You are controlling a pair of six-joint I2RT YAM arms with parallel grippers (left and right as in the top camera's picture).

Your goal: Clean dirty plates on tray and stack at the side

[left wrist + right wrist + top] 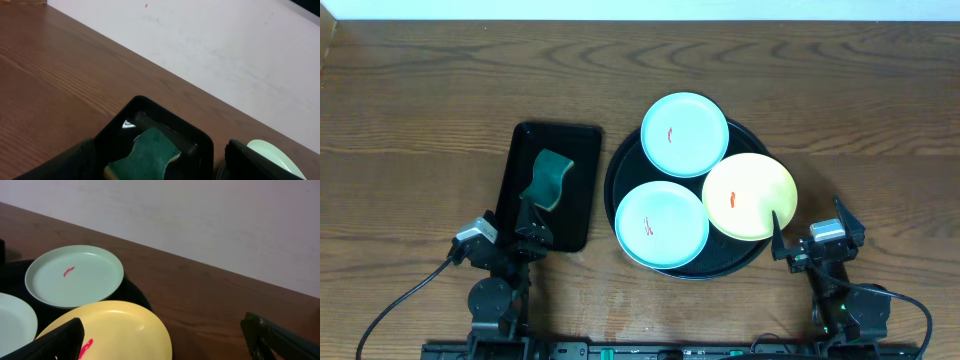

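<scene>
The round black tray (615,178) holds three dirty plates, each with a red smear. One mint-blue plate (684,134) is at the back, one mint-blue plate (661,224) at the front left, and a yellow plate (750,196) at the right. My right gripper (810,228) is open and empty, raised beside the yellow plate's near right edge. In the right wrist view its jaws (162,326) straddle the rim of the yellow plate (115,330), with the back mint plate (75,275) beyond. My left gripper (530,215) is open.
A rectangular black tray (578,160) left of the round tray holds a green sponge (552,178). In the left wrist view the sponge (145,157) lies between my open left jaws (161,145). Bare wood tabletop (860,130) surrounds both trays.
</scene>
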